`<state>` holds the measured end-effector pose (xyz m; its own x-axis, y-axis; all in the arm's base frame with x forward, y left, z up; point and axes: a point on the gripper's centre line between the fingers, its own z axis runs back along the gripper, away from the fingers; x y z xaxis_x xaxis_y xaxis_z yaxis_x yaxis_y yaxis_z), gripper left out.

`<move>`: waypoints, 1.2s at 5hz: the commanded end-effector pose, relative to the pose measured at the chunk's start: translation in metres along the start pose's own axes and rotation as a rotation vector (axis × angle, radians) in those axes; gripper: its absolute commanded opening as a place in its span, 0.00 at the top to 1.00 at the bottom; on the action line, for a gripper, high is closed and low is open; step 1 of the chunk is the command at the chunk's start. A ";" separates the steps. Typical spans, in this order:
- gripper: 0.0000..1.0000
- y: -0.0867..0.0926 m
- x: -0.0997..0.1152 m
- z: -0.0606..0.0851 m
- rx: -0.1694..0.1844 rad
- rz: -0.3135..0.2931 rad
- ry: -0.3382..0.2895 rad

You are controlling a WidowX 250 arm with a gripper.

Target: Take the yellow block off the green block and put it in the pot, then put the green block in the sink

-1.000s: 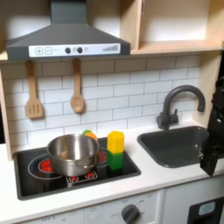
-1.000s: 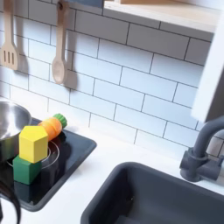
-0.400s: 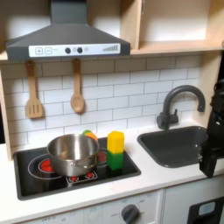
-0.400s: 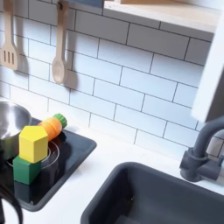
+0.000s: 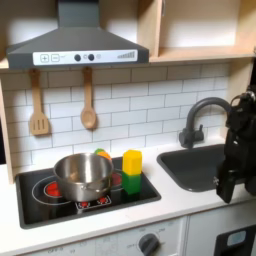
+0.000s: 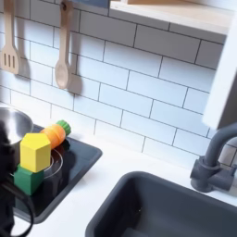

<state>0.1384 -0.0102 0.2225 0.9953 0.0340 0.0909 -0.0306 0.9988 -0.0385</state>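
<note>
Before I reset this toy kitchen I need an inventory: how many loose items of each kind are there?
Blocks: 2, yellow block on green block
Pots: 1, pot
Orange-and-green toy pieces: 1
Hanging wooden utensils: 2, spatula, spoon
Total: 6

— Where does the arm stand?
— In the first exterior view the black arm hangs upright, its tool (image 5: 227,187) at the lower end, pointing down.
— And its jaws?
— Wide open.
</note>
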 end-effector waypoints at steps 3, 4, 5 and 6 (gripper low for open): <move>0.00 -0.003 0.058 -0.018 -0.021 -0.004 0.032; 0.00 -0.003 0.078 -0.016 -0.011 0.004 0.026; 0.00 -0.004 0.095 -0.014 -0.019 0.015 0.017; 0.00 -0.006 0.111 -0.009 -0.029 0.035 0.008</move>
<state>0.2497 -0.0118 0.2232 0.9944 0.0672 0.0810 -0.0619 0.9959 -0.0659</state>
